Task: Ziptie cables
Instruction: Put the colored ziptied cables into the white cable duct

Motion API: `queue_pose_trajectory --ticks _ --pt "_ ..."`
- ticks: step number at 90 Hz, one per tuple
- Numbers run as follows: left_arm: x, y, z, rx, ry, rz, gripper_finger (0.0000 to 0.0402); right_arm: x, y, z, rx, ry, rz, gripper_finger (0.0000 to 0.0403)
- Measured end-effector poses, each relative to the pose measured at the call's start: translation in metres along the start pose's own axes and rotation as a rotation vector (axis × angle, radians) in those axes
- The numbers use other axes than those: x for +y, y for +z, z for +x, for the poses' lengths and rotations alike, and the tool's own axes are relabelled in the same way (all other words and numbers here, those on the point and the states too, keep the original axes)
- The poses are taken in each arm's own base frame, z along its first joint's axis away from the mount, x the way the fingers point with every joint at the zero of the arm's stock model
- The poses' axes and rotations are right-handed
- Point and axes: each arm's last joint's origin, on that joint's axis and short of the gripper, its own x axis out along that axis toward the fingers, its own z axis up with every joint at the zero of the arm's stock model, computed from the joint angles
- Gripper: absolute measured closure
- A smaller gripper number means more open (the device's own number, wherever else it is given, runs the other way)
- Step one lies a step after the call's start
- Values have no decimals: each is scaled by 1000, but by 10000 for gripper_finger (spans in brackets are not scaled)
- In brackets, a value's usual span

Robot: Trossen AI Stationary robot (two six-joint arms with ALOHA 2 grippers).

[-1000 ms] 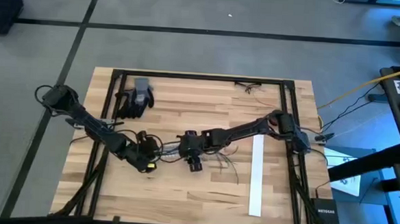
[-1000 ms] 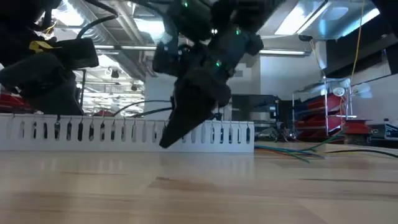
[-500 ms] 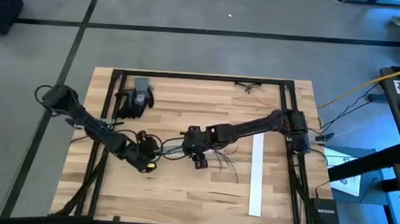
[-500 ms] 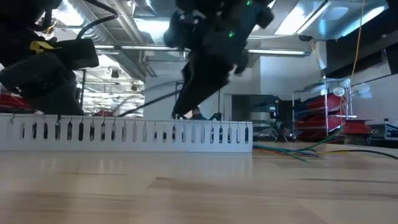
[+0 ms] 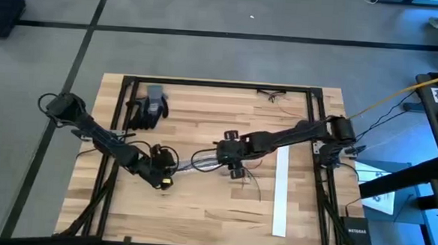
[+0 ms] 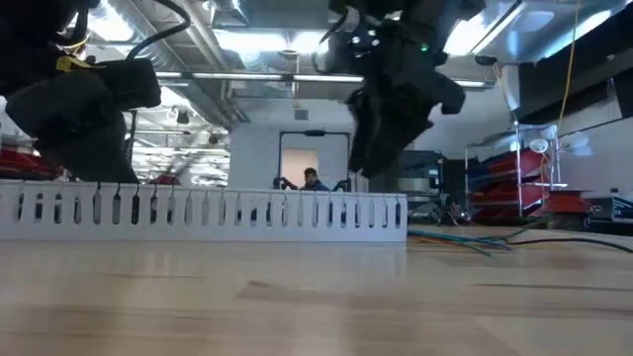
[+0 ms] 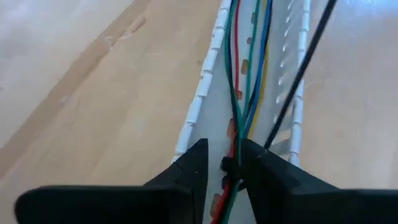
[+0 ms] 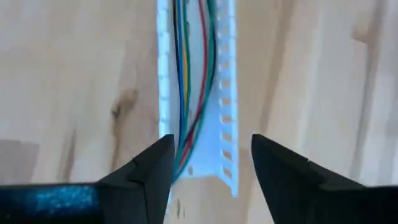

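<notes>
Right gripper [image 5: 235, 162] shifted along slotted channel [image 8: 198, 93], away from left gripper [image 7: 222, 167], and lifted; jaws wide open, empty. Left gripper pinched on cables [image 7: 239, 93], which lie inside channel. Step: dressing bundle. Next: right regrasps strands further down channel.

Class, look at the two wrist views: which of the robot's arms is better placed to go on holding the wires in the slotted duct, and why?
Probably the left. The left gripper is shut on the cables, pinning them inside the white slotted duct. The right gripper is open above the duct's other end, holding nothing.
</notes>
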Motion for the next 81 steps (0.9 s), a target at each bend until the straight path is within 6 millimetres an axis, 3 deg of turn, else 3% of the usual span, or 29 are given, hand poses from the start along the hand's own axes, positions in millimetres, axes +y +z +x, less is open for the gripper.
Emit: queue_pose_trajectory --ticks 26,42,61,81 --pt "-5 15 -19 57 -91 63 228 1 -28 -20 -14 -3 18 197" --pt "-8 35 -38 -11 -95 147 230 4 -50 -22 -44 -7 80 197" --pt "3 35 -34 28 -38 187 239 8 -70 -19 -46 -5 174 197" --pt "5 57 -40 -12 -45 200 234 6 -91 -49 63 -57 365 197"
